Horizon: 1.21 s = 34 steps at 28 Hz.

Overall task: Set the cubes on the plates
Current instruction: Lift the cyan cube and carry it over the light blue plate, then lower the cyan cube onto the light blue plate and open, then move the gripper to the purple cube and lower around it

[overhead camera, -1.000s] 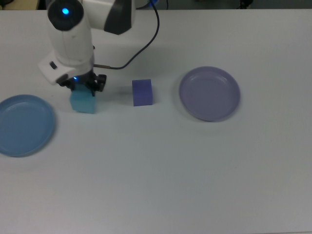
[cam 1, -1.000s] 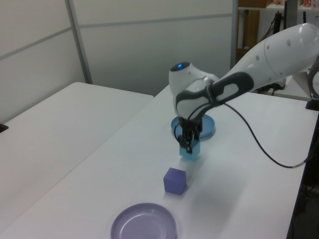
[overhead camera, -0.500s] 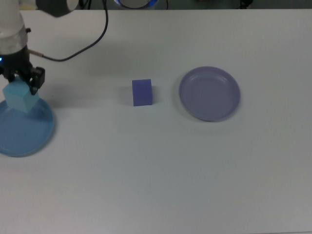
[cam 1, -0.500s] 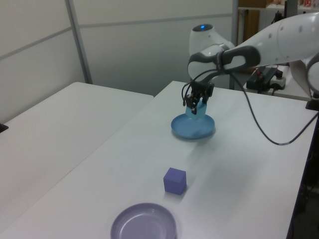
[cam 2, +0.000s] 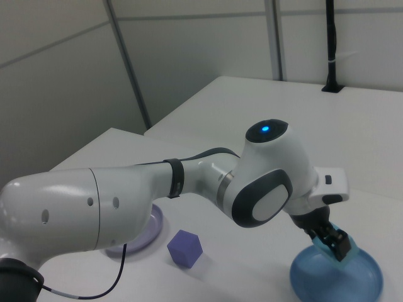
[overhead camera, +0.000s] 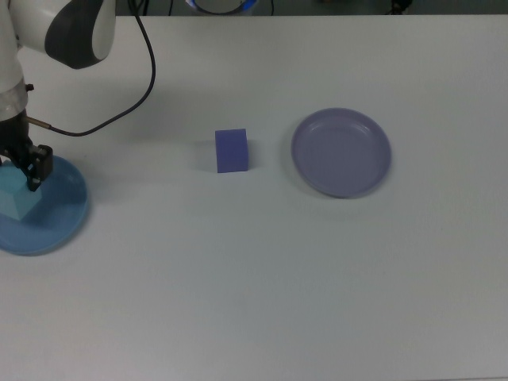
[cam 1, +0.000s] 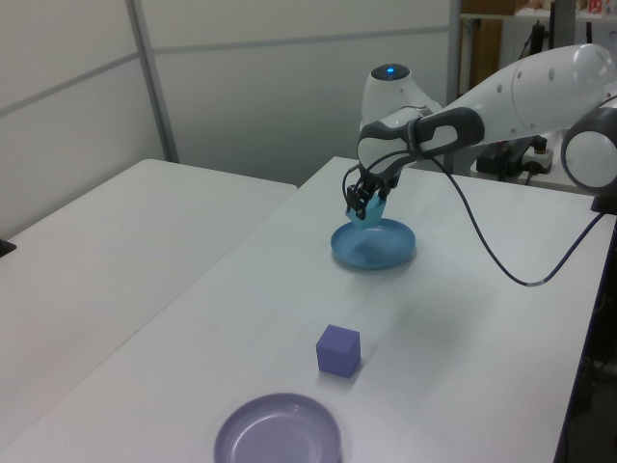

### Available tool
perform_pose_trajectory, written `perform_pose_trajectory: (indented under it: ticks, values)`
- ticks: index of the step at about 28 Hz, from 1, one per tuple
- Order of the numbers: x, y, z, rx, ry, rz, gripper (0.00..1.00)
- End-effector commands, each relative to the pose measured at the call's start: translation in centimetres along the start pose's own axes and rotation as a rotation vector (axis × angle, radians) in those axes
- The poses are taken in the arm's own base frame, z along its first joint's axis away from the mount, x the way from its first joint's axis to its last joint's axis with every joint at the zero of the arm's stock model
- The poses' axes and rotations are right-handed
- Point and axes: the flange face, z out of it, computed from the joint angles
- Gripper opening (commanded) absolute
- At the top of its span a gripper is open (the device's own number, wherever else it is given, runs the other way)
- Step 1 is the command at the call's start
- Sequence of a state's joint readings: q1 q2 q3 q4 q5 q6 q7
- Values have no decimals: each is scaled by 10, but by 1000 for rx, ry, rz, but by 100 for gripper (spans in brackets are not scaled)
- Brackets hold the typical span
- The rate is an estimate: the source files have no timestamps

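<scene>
I have the gripper (overhead camera: 25, 171) pinching the light cyan cube (overhead camera: 17, 202) from above, one finger on either side of it, directly over the sky blue plate (overhead camera: 59, 218) at the top view's left edge. In the left view the cube (cam 1: 371, 210) looks tilted in the grasp and sits over the far rim of the plate (cam 1: 386, 253); I cannot tell from any view whether its lower edge already touches the plate floor or hangs just clear of it. The right view agrees: the fingers (cam 2: 332, 243) reach down to the far rim of the plate (cam 2: 352, 283), with only a sliver of cyan showing below them. The relation that matters for my coming move is vertical: the plate lies straight beneath the held cube, so release should need a short descent at most, no sideways travel. My judgement is that the tilt may make the cube rock or tip on release. The second cube, the indigo cube (overhead camera: 232, 150), sits on the white table (overhead camera: 254, 302), well apart from the gripper toward the top view's right, and it lies between the two plates, just short of the empty lavender plate (overhead camera: 341, 152). A cube has no long axis, but its faces look nearly square to the top view's edges. With one arm only, the next reach would go rightward in the top view.
</scene>
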<state>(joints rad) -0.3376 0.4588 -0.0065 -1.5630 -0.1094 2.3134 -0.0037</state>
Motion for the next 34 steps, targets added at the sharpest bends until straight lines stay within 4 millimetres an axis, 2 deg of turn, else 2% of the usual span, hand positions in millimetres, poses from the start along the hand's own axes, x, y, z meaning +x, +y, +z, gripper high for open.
perform_pose_trajectory:
  ticks: [1, 6, 11, 14, 15, 19, 20, 24, 26, 29, 34]
  values:
    - [1, -1, -7, -3, 11, 5, 100]
    - [0, -7, -9, 6, 7, 14, 100]
    - [-3, -10, -34, 10, -8, 110, 100]
    - [-11, -26, -45, 13, -90, 91, 100]
    - [-18, -41, -49, 13, -143, 67, 100]
    - [-38, -96, -46, 13, -288, -12, 100]
    - [-50, -118, -47, 6, -363, -47, 100]
    - [-68, -153, -56, 0, -461, -107, 100]
    - [-74, -179, -66, 27, -465, -135, 100]
    - [-80, -202, -70, 46, -465, -165, 100]
    - [-102, -245, -72, 57, -446, -254, 100]
